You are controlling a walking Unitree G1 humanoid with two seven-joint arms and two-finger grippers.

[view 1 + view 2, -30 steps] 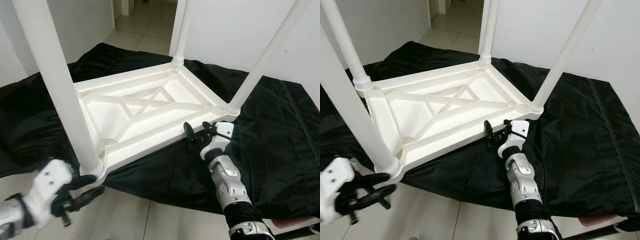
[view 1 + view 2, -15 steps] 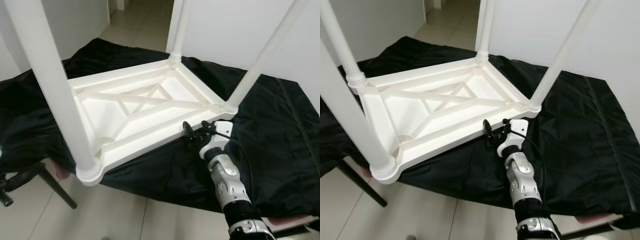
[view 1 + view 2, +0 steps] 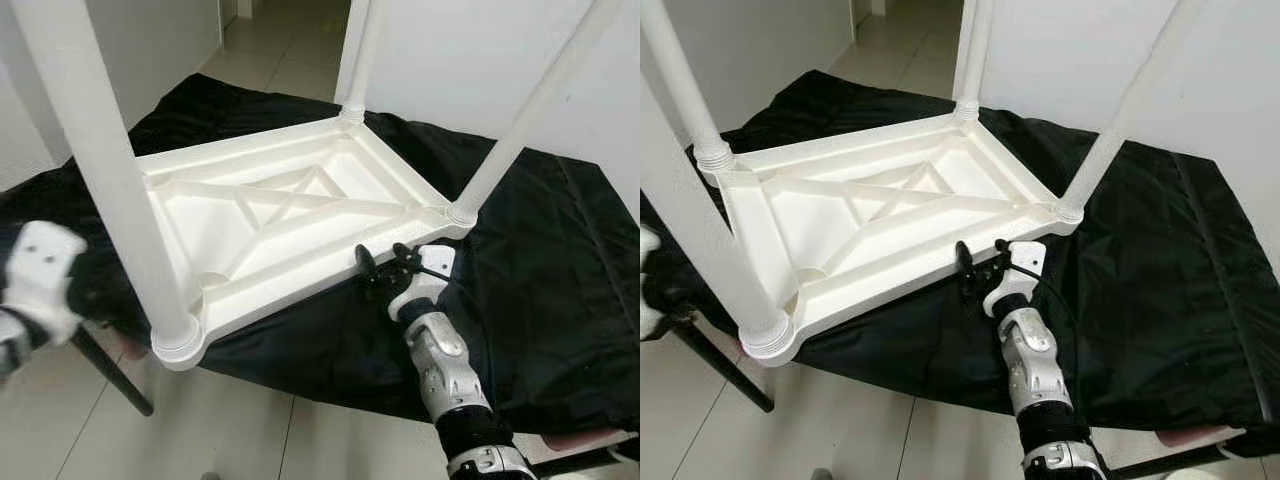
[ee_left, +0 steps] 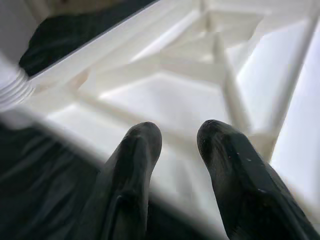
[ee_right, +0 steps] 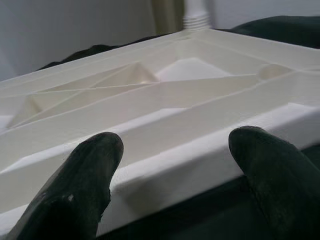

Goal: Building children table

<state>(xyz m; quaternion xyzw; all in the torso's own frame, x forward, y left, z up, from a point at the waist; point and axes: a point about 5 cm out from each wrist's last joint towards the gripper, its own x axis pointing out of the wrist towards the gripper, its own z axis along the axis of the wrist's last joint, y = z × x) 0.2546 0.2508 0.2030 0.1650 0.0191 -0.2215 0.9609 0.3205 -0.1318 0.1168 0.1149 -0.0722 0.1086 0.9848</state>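
A white plastic children's table [image 3: 290, 215] lies upside down on a black cloth [image 3: 540, 270] spread over a low surface, its ribbed underside facing up and four white legs [image 3: 110, 190] rising from its corners. The near left corner of the upturned table juts past the cloth's near edge over pale floor tiles [image 3: 250, 440], where there is open room along the whole near side. To the right, a broad stretch of bare black cloth lies between the table and the white wall [image 3: 470, 60]. Beyond the far corner, a doorway [image 3: 290, 40] opens onto more tiled floor. The right pincer [image 3: 385, 265] sits at the table's near right edge, its two black fingers [image 5: 85, 175] spread wide apart just in front of the rim, not gripping it. The left pincer [image 4: 177, 140] hovers by the near left side, fingers close together with a narrow gap, pointing at the ribbed underside; the left arm's white wrist [image 3: 40, 275] shows blurred at the left edge. A dark slanted bar [image 3: 110, 370] stands on the floor beneath the near left corner.
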